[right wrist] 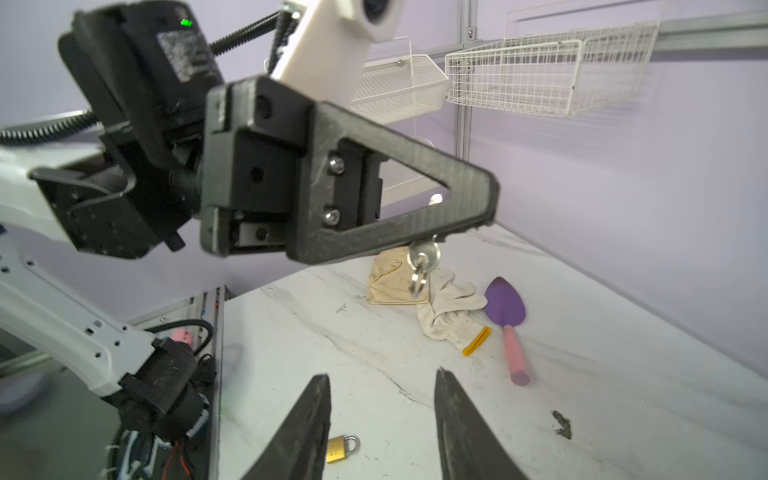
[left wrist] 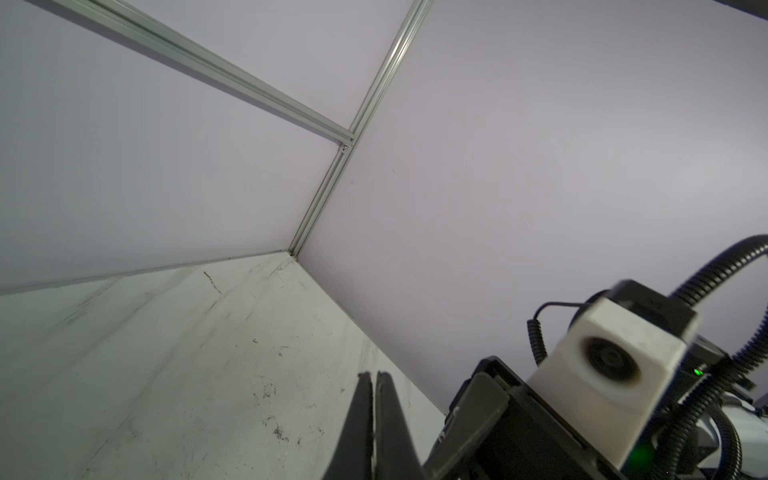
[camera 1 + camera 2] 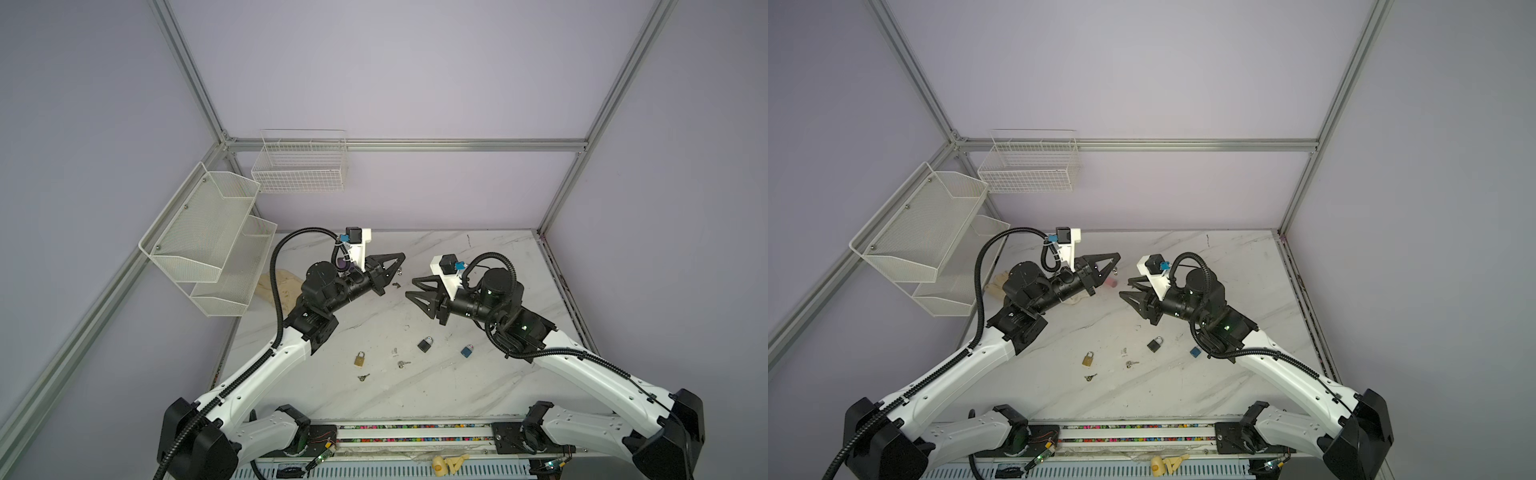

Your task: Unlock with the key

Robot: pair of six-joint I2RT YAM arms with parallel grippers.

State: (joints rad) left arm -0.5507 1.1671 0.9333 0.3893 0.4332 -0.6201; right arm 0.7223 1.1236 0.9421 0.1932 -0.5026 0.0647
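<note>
Right end effector [image 1: 382,374] cropped; key [image 1: 424,252] blade hidden inside left end effector [image 1: 487,212]

Your left gripper [image 3: 401,257] hangs raised over the far middle of the tabletop, jaws pressed together, pointing right. Your right gripper [image 3: 410,287] faces it, slightly nearer, jaws parted, not touching it. Left arm [image 3: 282,358] and right arm [image 3: 602,382] reach in from the near corners.

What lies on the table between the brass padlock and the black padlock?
A small pale object, too small to identify, between brass padlock and black padlock; both top views show it.
</note>
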